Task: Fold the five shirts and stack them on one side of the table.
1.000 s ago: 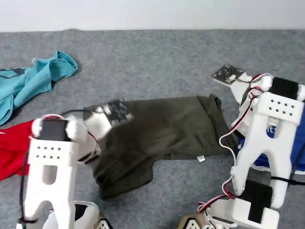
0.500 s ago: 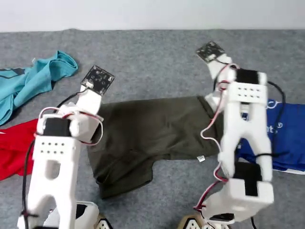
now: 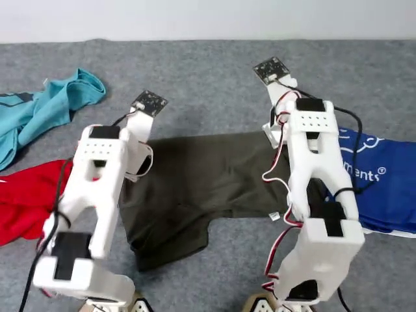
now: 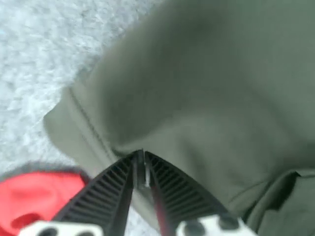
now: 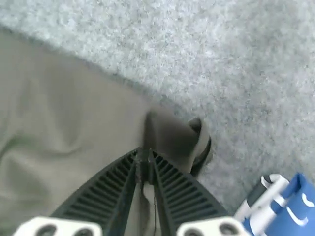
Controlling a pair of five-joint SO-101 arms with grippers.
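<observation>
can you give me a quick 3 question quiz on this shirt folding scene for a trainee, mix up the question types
1. Multiple choice: the shirt lying on the table on the right gripper's side is A) red B) blue C) teal.
2. True or false: the left gripper and the right gripper both have their jaws wide open over bare table.
3. Short answer: which shirt shows beside the olive shirt in the left wrist view?

Key:
1. B, the blue shirt.
2. False: both sets of jaws are shut at the olive shirt's edge.
3. The red shirt.
</observation>
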